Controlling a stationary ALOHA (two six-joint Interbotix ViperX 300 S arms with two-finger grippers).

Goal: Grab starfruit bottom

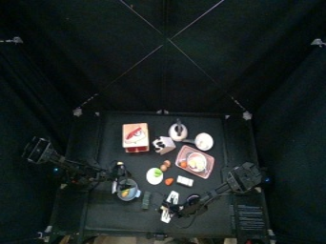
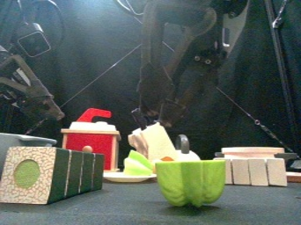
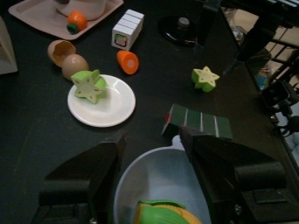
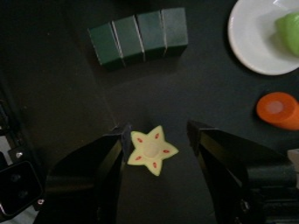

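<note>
The starfruit (image 4: 151,149), a small pale-yellow star, lies flat on the black table. My right gripper (image 4: 158,140) hangs just above it, open, with one jaw on each side and neither touching it. The starfruit also shows in the left wrist view (image 3: 205,79), beyond a dark green box (image 3: 198,122). In the top view the right gripper (image 1: 174,202) is near the table's front middle. My left gripper (image 3: 155,150) is open and empty above a grey-blue bowl (image 3: 140,179) at the front left (image 1: 125,189).
A white plate (image 3: 117,109) holds a green star slice (image 3: 89,85). An orange fruit (image 4: 278,109) lies between the plate and the starfruit. A dark green box (image 4: 140,35), a red box (image 1: 133,135) and a pink tray (image 1: 192,162) stand further back.
</note>
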